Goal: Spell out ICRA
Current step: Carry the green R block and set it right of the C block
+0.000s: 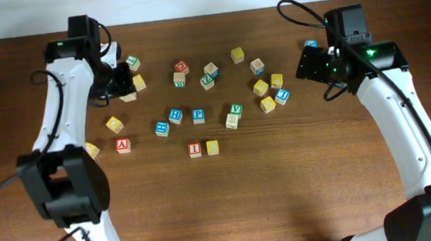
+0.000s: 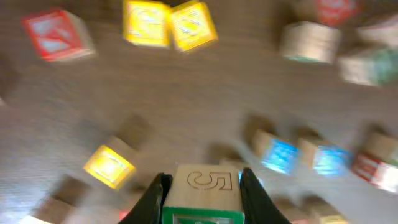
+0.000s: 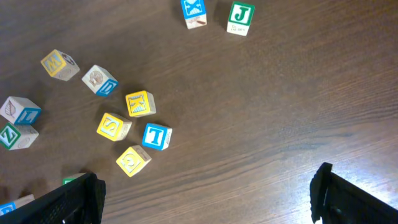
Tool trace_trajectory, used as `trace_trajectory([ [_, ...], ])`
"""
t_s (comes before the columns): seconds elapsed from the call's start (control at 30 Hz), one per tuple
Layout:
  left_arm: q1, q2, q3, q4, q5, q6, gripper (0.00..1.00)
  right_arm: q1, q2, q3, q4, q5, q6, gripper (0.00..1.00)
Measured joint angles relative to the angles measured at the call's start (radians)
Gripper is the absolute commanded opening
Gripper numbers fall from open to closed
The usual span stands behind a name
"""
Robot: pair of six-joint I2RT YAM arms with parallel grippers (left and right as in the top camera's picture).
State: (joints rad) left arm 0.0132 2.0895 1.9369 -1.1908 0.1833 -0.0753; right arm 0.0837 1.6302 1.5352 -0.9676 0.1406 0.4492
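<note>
Block (image 2: 204, 194) upright in left end effector (image 2: 204, 184)

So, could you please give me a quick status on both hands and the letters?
Left hand shut on green-sided wooden block. Right hand open, empty. Red wooden I block beside yellow block on table; nothing blocking it.

Even light, heavy left-wrist motion blur.

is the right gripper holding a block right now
No, the right gripper is open, spread wide above the table with nothing between its jaws.
</note>
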Motion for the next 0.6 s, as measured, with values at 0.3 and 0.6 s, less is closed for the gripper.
trace_trajectory([
  [0.3,-0.338,-0.023,-0.005,-0.117,0.173,-0.190,0.13,0.000,0.000,0.000,0.000,0.000,0.000,0.98],
  [0.6,-0.686,-0.023,-0.277,0.145,-0.088,-0.547,0.09,0.000,0.000,0.000,-0.001,0.000,0.000,0.98],
])
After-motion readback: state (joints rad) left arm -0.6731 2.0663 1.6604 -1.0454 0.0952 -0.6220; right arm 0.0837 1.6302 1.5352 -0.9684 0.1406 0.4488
